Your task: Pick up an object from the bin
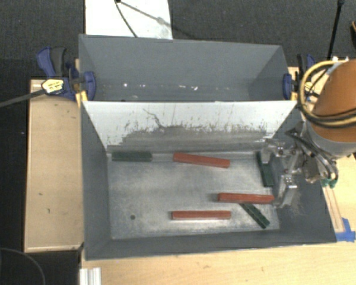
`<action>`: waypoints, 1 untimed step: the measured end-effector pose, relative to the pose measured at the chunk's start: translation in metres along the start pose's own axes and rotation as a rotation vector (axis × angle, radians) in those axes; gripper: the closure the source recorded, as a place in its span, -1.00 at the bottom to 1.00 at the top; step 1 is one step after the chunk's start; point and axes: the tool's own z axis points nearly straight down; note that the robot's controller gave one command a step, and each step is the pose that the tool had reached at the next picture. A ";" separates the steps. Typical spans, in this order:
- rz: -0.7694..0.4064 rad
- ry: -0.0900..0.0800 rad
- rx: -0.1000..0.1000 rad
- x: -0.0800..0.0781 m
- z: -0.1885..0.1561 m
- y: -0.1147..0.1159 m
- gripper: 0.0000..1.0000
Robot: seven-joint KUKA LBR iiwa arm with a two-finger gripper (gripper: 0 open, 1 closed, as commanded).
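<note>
The front red stick and a short dark green stick lay nearest. Just behind them, the gripper hung by the right end of the middle red stick. I could not tell if it was open or closed. That stick looked hard, light and smooth, so it was best pinched across its thin sides. The back red stick lay farther off in the scratched grey bin.

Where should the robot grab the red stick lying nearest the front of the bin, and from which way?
Probably best to take the front red bar at its middle, across its narrow width, coming straight down from above. It lies flat and alone, with bare bin floor along both long sides.
</note>
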 end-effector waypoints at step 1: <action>0.223 -0.001 -0.001 0.018 0.178 -0.015 -1.00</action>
